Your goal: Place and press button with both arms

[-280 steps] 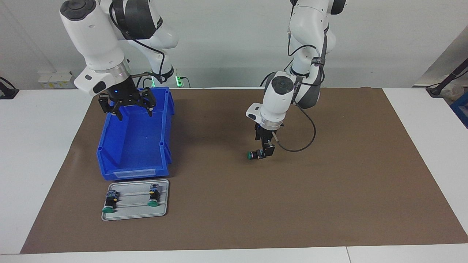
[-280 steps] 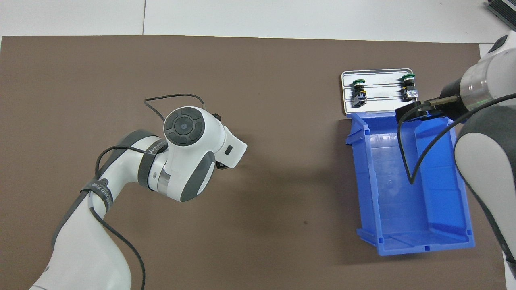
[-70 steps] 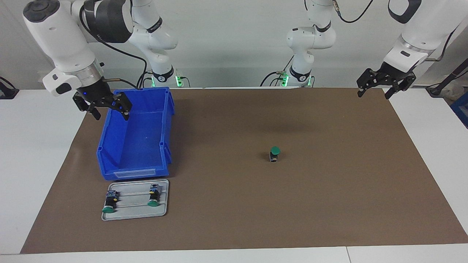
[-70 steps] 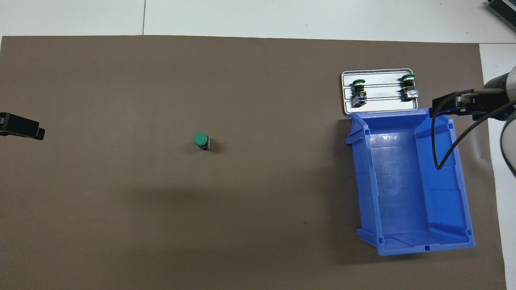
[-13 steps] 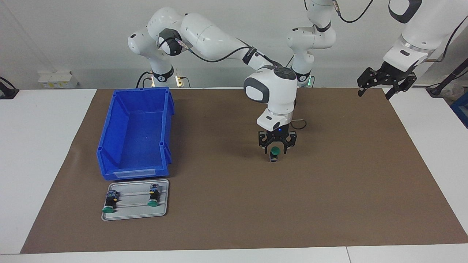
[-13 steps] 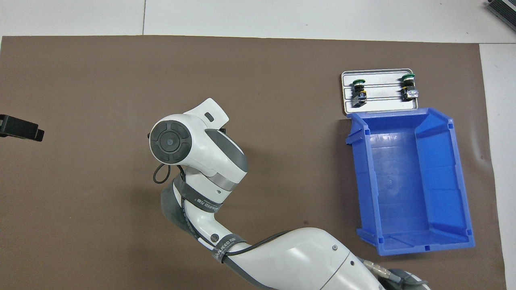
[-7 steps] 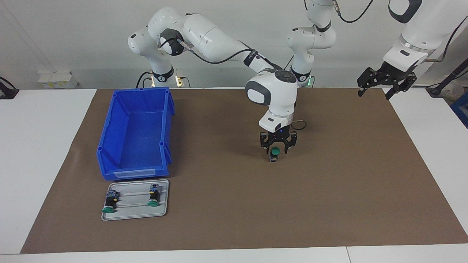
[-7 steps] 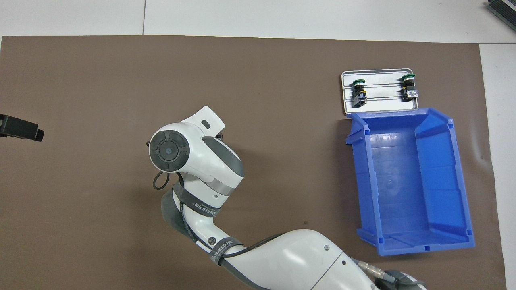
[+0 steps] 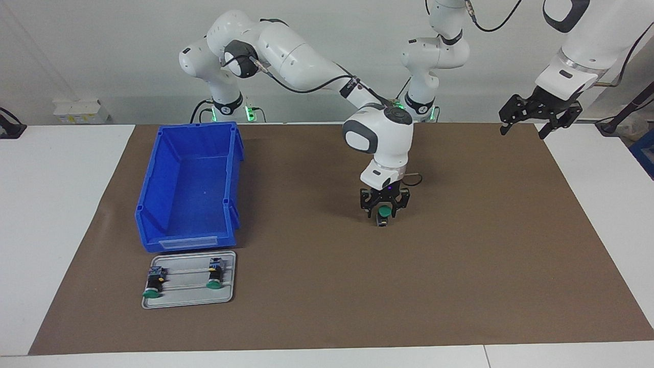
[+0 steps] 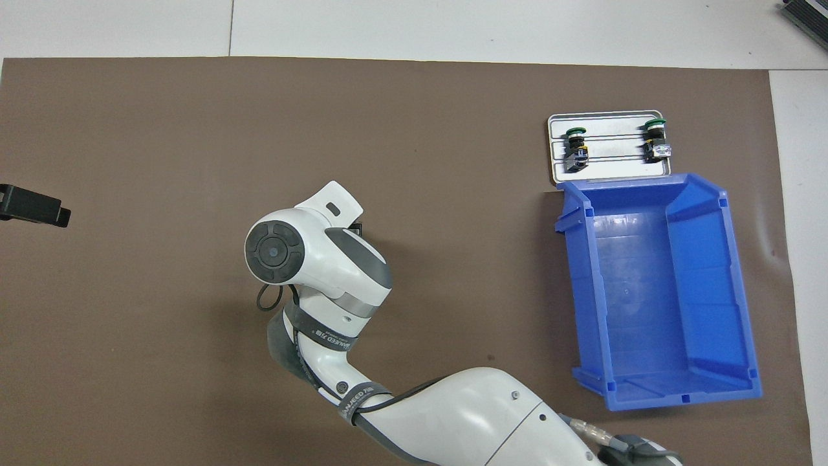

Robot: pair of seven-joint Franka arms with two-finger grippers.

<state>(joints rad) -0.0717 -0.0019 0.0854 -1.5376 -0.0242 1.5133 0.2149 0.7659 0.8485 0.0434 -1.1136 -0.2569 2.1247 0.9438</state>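
Right gripper low over upright button

Fingers astride the green cap, contact unclear. Left gripper waiting spread, high and well apart from button. Blue bin and tray well apart too.

Bin at right arm's end; tray w/ 2 buttons just beside it, farther from robots.

A brown mat is covering a white table, and a bright blue bin is sitting on it beside a silver-grey tray carrying 2 spare buttons with green caps and black bodies. The button at mid-mat is showing a green cap over a dark barrel. The white arms are wearing black bands and grey joint covers, each ending in black, the right gripper and the left gripper alike.
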